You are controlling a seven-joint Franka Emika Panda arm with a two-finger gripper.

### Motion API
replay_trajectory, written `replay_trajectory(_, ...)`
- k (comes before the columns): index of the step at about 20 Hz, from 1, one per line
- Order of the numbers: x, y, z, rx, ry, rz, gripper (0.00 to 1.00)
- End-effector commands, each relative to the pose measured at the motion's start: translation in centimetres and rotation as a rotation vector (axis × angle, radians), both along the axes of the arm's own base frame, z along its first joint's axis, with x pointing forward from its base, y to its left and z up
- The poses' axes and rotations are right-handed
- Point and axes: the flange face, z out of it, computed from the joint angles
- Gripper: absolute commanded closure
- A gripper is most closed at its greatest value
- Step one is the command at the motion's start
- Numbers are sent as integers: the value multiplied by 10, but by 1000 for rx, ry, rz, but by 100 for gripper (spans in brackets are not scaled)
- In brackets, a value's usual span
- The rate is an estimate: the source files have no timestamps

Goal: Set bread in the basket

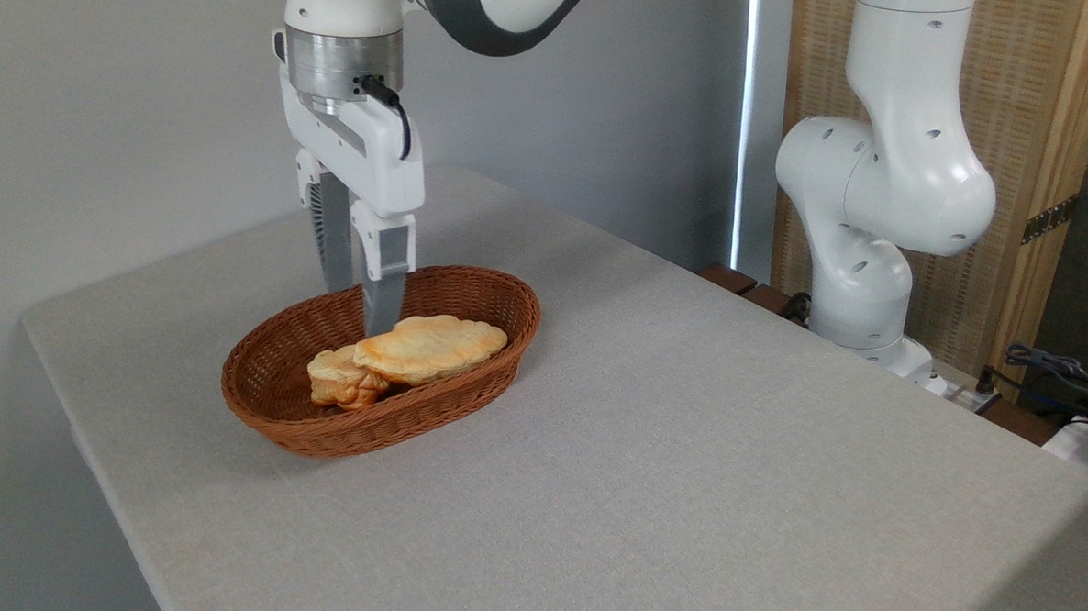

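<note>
Bread [432, 346] in basket [274, 395], smaller roll [343, 379] beside, gripper [360, 311] spread above

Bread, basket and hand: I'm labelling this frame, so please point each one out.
bread [437, 345]: fixed camera, middle of the bumpy top.
basket [382, 432]: fixed camera, near braided rim.
hand [357, 308]: fixed camera, midway between the fingertips.

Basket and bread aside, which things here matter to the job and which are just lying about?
Job:
- bread, lying in the basket on a smaller pastry
- gripper, jaws apart above the bread

Lying about:
- smaller pastry under the bread
- cables at the far right
- wooden screen behind
</note>
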Motion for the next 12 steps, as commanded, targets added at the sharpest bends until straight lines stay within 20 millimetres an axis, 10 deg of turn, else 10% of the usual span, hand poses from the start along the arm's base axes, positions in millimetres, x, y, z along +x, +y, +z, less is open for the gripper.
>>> replay_trajectory(1, 0, 26, 6, 15, 23, 54, 0)
replay_trajectory(12, 3, 84, 18, -6, 9, 155, 0)
